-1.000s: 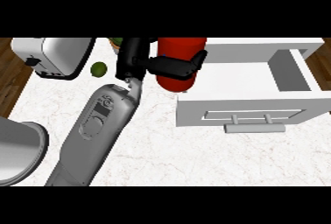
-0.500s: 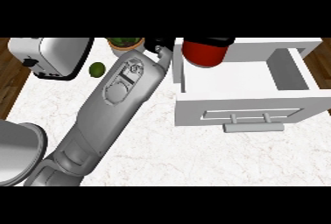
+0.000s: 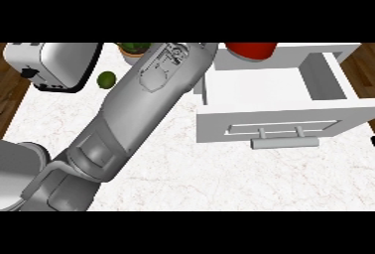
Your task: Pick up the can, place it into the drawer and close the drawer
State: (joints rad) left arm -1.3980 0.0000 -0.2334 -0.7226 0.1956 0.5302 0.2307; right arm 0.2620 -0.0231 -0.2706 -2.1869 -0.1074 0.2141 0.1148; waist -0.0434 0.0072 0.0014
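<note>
The red can [image 3: 250, 50] shows at the very top of the head view, over the back of the open white drawer [image 3: 275, 116]. My left forearm [image 3: 157, 84] reaches from the lower left up to the can's left side. The left hand itself runs off the upper edge beside the can, so its fingers are almost entirely hidden; half a second ago they were curled round the can. The drawer's inside is white and holds nothing that I can see. Its bar handle [image 3: 285, 143] faces me. My right hand just shows at the right edge.
A silver toaster [image 3: 55, 64] stands at the back left. A small green fruit [image 3: 107, 79] and a potted plant [image 3: 134, 48] lie next to it. A grey rounded object [image 3: 16, 171] fills the lower left corner. Wooden floor borders the counter on both sides.
My left arm has stretched further away and to the right, carrying the can from beside the drawer's left wall to over its back part.
</note>
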